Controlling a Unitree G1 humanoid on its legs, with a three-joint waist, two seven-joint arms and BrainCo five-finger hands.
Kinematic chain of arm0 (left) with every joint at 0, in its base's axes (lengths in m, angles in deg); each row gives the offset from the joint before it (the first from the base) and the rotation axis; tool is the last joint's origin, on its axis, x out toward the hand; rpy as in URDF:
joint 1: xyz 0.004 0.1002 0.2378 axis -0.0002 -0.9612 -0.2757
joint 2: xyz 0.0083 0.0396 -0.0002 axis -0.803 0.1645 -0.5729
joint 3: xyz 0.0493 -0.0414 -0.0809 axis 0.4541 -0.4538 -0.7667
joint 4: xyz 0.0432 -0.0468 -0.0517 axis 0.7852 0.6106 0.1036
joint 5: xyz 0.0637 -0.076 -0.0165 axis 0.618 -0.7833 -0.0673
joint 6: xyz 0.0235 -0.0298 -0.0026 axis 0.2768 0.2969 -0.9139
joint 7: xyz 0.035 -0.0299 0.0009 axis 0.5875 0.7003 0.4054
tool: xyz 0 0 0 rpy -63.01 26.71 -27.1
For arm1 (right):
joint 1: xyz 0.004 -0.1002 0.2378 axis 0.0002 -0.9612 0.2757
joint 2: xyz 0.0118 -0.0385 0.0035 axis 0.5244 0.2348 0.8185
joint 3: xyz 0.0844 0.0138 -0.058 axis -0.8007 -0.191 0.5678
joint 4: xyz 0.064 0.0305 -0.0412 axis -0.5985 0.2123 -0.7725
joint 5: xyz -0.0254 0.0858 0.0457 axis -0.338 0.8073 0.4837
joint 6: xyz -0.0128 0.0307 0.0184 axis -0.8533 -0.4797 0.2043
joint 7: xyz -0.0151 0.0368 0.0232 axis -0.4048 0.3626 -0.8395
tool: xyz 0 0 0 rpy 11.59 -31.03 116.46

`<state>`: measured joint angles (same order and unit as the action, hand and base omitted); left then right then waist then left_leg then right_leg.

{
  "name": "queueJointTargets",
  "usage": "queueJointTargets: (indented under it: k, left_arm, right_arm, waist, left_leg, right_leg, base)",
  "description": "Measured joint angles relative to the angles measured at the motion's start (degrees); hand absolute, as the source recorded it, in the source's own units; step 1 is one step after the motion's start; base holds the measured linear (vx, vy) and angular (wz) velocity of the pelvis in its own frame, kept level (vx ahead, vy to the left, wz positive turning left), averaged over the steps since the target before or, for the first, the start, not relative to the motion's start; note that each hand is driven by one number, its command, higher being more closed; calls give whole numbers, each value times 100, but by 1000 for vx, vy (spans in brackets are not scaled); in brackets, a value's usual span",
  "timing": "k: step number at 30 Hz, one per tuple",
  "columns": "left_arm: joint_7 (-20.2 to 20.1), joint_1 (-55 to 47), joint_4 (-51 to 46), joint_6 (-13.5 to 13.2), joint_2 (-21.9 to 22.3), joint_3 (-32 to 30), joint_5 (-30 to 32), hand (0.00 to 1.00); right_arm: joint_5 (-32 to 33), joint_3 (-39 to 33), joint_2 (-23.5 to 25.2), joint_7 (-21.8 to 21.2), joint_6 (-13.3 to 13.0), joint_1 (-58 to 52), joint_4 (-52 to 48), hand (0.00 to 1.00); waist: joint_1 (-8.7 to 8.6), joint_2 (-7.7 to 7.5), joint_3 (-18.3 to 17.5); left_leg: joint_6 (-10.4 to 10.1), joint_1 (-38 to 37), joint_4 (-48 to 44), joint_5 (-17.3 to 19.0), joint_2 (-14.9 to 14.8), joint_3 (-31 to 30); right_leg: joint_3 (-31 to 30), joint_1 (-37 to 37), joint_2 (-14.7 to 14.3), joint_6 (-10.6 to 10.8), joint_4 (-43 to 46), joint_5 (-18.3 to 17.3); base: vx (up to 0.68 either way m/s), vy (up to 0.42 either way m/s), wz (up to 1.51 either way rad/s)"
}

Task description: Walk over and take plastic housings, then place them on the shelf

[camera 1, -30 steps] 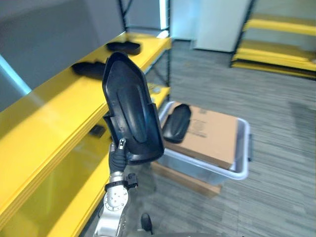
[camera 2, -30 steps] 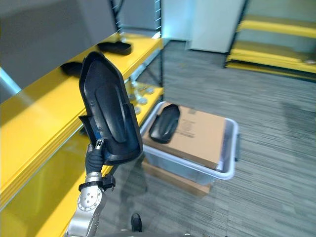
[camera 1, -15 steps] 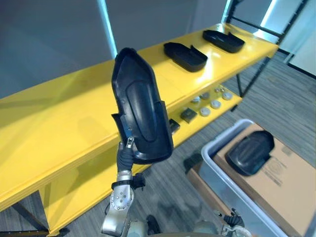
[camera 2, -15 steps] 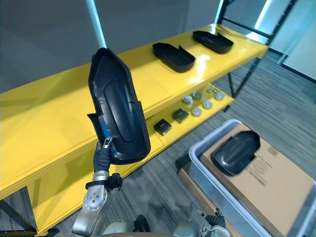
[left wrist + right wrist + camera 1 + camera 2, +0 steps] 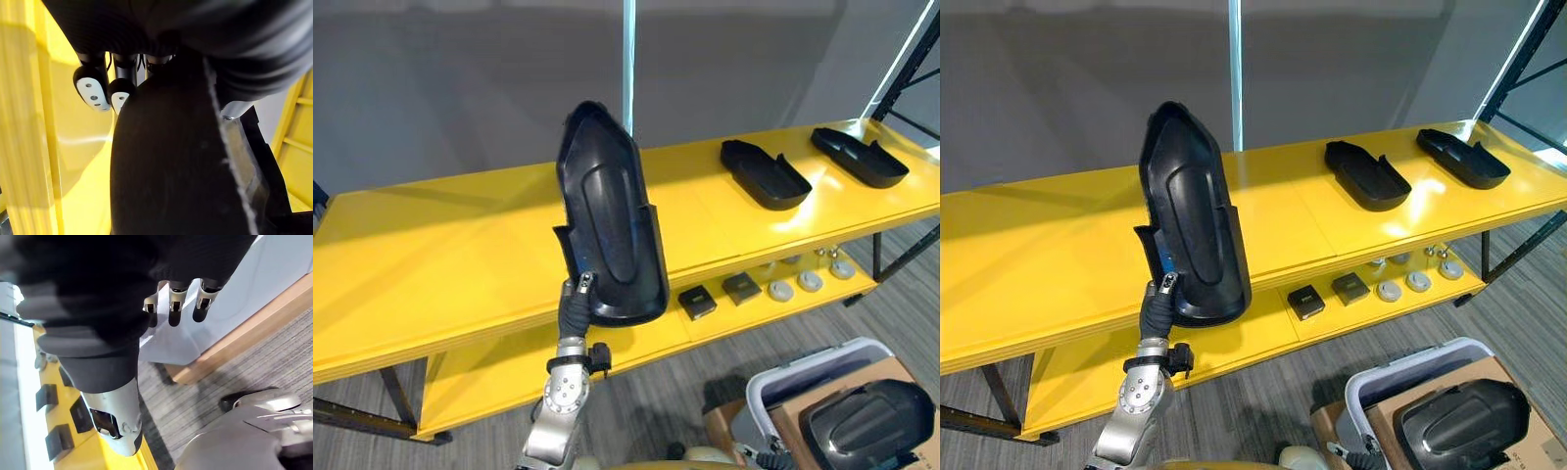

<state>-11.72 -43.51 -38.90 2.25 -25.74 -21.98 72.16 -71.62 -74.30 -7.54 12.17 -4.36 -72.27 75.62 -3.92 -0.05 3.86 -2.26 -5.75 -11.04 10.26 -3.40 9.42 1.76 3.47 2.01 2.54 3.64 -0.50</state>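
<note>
Both head cameras look steeply down on the long yellow shelf (image 5: 431, 245), sharing the upright black plastic housing (image 5: 607, 235) at centre frame. The left wrist camera sits tight against that housing, beside the left hand (image 5: 92, 91); the right wrist camera faces the grey carpeted floor (image 5: 205, 396) past the right hand (image 5: 176, 299).

Grey wall (image 5: 460, 88) with a vertical light strip (image 5: 628, 49) behind a yellow shelf (image 5: 431, 245), grey striped floor (image 5: 656, 397) below.

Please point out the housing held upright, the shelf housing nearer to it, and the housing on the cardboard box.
held housing (image 5: 607, 235), left eye view, on its raised middle panel.
nearer shelf housing (image 5: 766, 176), left eye view, on its middle.
housing on the box (image 5: 867, 426), left eye view, on its domed top.
</note>
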Motion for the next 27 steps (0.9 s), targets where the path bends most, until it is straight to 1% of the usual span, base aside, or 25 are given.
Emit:
queueJointTargets:
  k: [1,3,4,5,6,8,10,11,12,13,14,15,18,19,21,22,24,25,27]
  left_arm:
    - [24,270,321,129,-5,-147,95,100]
    - [114,575,609,252,-35,-302,100,100]
    - [173,811,839,325,-60,-454,94,100]
    - [220,919,943,347,-73,-530,87,100]
    - [296,1156,1189,376,-149,-701,60,100]
    - [390,1575,1530,492,-188,-921,-51,100]
    - [521,2098,1873,584,-302,-1154,-273,100]
    - [530,2205,1951,596,-344,-1210,-310,100]
    - [592,2409,2091,624,-445,-1275,-382,100]
    - [636,2586,2176,690,-508,-1339,-383,100]
    - [636,2689,2250,702,-528,-1380,-383,100]
    - [653,2872,2395,727,-587,-1435,-383,100]
    - [665,3302,2774,767,-685,-1487,-429,100]
    - [662,3434,2908,778,-718,-1489,-440,100]
    - [658,3673,3223,865,-789,-1491,-450,100]
    - [642,3808,3446,945,-836,-1517,-483,100]
    - [625,3881,3629,979,-861,-1649,-492,100]
    - [632,4016,3835,990,-897,-1710,-522,100]
    - [626,4189,3936,991,-955,-1709,-540,100]
  right_arm:
    - [-6,15,2,-7,4,-2,0,0]
    - [-10,41,-2,-18,7,-1,-3,0]
    - [-37,61,-2,-29,21,-3,-4,0]
    - [-76,80,-6,-37,44,-4,-5,0]
    - [-183,142,-19,-83,83,-8,-6,0]
    - [-247,225,-38,-109,124,-51,-11,0]
    - [-310,229,-39,-121,162,-74,-12,0]
    - [-339,237,-39,-122,172,-109,-12,0]
    - [-379,261,-42,-128,178,-118,-14,0]
    - [-396,266,-44,-131,177,-129,-27,0]
    - [-396,268,-44,-132,178,-140,-26,0]
    - [-402,275,-43,-137,179,-158,-27,0]
    - [-435,287,-28,-148,183,-166,-125,0]
    - [-438,310,-27,-153,184,-164,-168,0]
    - [-439,402,-41,-160,183,-159,-220,0]
    - [-440,405,-41,-188,182,-142,-228,0]
    - [-442,406,-49,-237,181,-93,-229,0]
    - [-441,414,-53,-253,177,-77,-232,0]
    - [-440,431,-61,-253,169,-71,-232,0]
  waist:
    - [-17,-12,-5]
    - [-40,-28,-4]
    - [-86,-49,-5]
    - [-118,-60,-9]
    - [-166,-77,-4]
    - [-183,-95,-12]
    - [-223,-112,-7]
    - [-261,-116,-8]
    - [-338,-116,-4]
    - [-373,-109,-8]
    - [-396,-111,-7]
    - [-464,-119,-1]
    - [-477,-124,17]
    - [-485,-130,51]
    - [-501,-135,70]
    - [-549,-128,81]
    - [-634,-116,97]
    - [-643,-114,116]
    - [-642,-119,158]
  left_leg:
    - [-4,-25,118,-94,19,9]
    - [-12,-26,213,-171,27,20]
    - [-12,-58,330,-255,40,26]
    - [-16,-67,383,-290,44,28]
    - [-68,-105,510,-343,53,32]
    - [-88,-109,657,-435,54,56]
    - [-107,-102,861,-526,49,134]
    - [-127,-104,909,-540,45,159]
    - [-155,-99,969,-559,44,166]
    - [-181,-99,1040,-585,44,176]
    - [-180,-98,1066,-592,44,177]
    - [-177,-92,1109,-602,43,176]
    - [-180,11,1109,-606,34,186]
    - [-199,36,1107,-620,31,186]
    - [-163,74,1102,-671,22,190]
    - [-143,53,1096,-704,18,193]
    - [-145,52,1093,-703,16,193]
    - [-147,45,1093,-701,16,205]
    - [-148,31,1091,-700,16,218]
  right_leg:
    - [-13,16,2,-19,-104,85]
    - [-22,13,2,-45,-193,167]
    - [-21,9,2,-68,-244,209]
    - [-19,10,1,-73,-277,228]
    - [-23,5,-3,-62,-325,254]
    - [-33,-32,-17,-51,-398,295]
    - [-47,-106,-30,-101,-480,349]
    - [-44,-115,-31,-96,-506,363]
    - [-33,-140,-31,-96,-526,366]
    - [-33,-177,-35,-96,-538,366]
    - [-28,-182,-37,-96,-550,366]
    - [-16,-186,-41,-96,-576,366]
    - [-54,-296,-64,-94,-575,369]
    - [-51,-321,-68,-63,-573,392]
    - [-51,-378,-81,-115,-566,426]
    - [-43,-391,-88,-140,-568,441]
    - [-40,-390,-90,-142,-568,440]
    - [-50,-390,-89,-143,-567,440]
    - [-64,-387,-87,-144,-556,440]
  base:
    - [-92,-14,-3]
    - [-91,-21,-4]
    - [-84,-29,-2]
    - [-124,-52,-2]
    - [-121,-60,-3]
    - [-97,-52,-7]
    - [-74,-47,-5]
    - [-63,-49,2]
    - [0,0,0]
    - [0,0,0]
    - [0,0,0]
    - [0,0,0]
    - [31,5,-5]
    - [75,10,-5]
    - [113,13,-2]
    - [140,21,2]
    - [115,24,1]
    - [78,25,-5]
    - [47,21,-4]
